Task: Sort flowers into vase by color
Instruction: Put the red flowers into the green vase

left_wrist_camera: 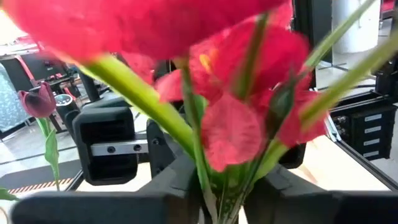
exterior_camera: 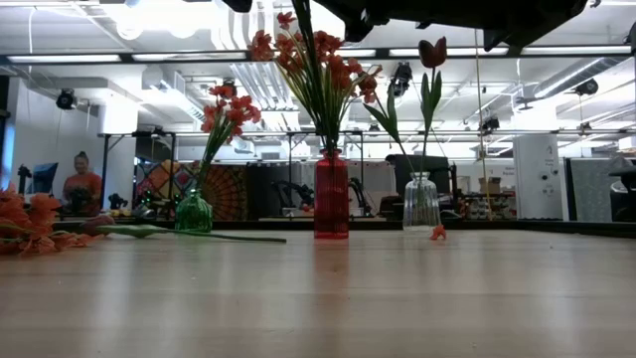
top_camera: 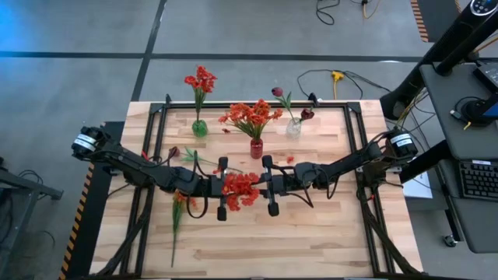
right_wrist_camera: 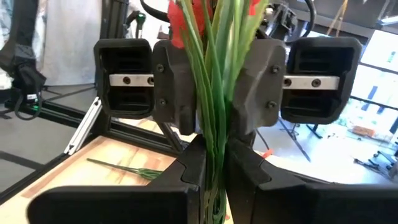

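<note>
while both arms are meeting at mid-table, a bunch of orange-red flowers (top_camera: 240, 189) is hanging between the two grippers, blooms crowded into one bright cluster w/ several thin green stalks running together under them. in the right wrist view the stalks (right_wrist_camera: 214, 93) are showing as a tight green sheaf; in the left wrist view the petals (left_wrist_camera: 231, 127) are filling most of the frame, red-pink w/ pale green stems.

the left gripper (top_camera: 221, 187) is reaching in from the table's left side, forearm held level well above the boards, jaws closing in around the stalks just below the blooms. the right gripper (top_camera: 270, 185) is coming in from the right, facing the left one, jaws nearly closed and pinching the same sheaf of stalks.

other flowers: a red bunch standing in a green vase (top_camera: 199, 127) at the back left, an orange bunch in a red vase (top_camera: 256, 148) at back centre, a dark maroon bloom in a clear vase (top_camera: 293, 127) to its right. one loose stem (top_camera: 177, 219) is lying on the table (top_camera: 311, 241) near the left arm, another maroon one (top_camera: 174, 152) lying further back by that arm. a small orange scrap (exterior_camera: 436, 233) is sitting on the boards near the clear vase. a person (exterior_camera: 80, 183) is showing far off in the room.
</note>
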{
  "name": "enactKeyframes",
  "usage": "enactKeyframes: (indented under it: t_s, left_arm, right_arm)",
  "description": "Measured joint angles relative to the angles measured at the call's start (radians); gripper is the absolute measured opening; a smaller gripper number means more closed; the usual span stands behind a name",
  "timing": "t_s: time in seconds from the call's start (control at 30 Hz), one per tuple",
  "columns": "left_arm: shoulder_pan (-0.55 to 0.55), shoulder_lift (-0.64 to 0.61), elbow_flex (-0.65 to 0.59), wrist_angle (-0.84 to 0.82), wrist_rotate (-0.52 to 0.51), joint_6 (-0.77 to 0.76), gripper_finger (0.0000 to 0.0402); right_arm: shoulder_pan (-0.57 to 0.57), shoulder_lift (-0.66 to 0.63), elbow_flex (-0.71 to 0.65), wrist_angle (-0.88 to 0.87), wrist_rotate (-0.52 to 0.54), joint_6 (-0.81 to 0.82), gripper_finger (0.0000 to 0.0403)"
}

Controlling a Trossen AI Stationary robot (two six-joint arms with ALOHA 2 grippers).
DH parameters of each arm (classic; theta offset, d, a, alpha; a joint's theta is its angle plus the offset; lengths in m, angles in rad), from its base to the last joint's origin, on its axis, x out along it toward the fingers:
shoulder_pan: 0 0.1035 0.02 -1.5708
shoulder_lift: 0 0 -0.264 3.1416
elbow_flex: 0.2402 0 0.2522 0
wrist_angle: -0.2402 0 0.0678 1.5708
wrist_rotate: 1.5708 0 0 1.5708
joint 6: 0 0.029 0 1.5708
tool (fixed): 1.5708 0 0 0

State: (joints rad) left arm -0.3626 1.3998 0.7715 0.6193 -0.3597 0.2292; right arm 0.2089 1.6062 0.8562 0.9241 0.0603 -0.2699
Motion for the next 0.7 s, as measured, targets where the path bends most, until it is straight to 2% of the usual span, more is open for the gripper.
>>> enactKeyframes:
  t_s: [0.13,0.27,0.4,0.5,0.7]
  left_arm:
    - [0.001,-0.001,0.0,0.0,-0.009,0.003,0.003]
    - [0.0,-0.002,0.0,0.0,-0.004,0.011,0.0007]
    - [0.0,-0.002,0.0,-0.001,-0.003,0.019,0.0003]
    - [0.0,-0.008,0.0,-0.006,-0.049,0.019,0.0003]
    - [0.0,-0.046,0.0,-0.066,-0.153,0.017,0.0002]
  right_arm:
    - [0.0,0.0,0.0,-0.003,0.038,0.009,0.0055]
    - [0.0,0.0,0.0,-0.006,0.046,0.021,0.0093]
    - [0.0,-0.011,0.0,-0.035,0.08,0.034,0.0134]
    - [0.0,-0.029,0.0,-0.074,0.124,0.035,0.0162]
    - [0.0,-0.084,0.0,-0.179,0.131,0.035,0.0197]
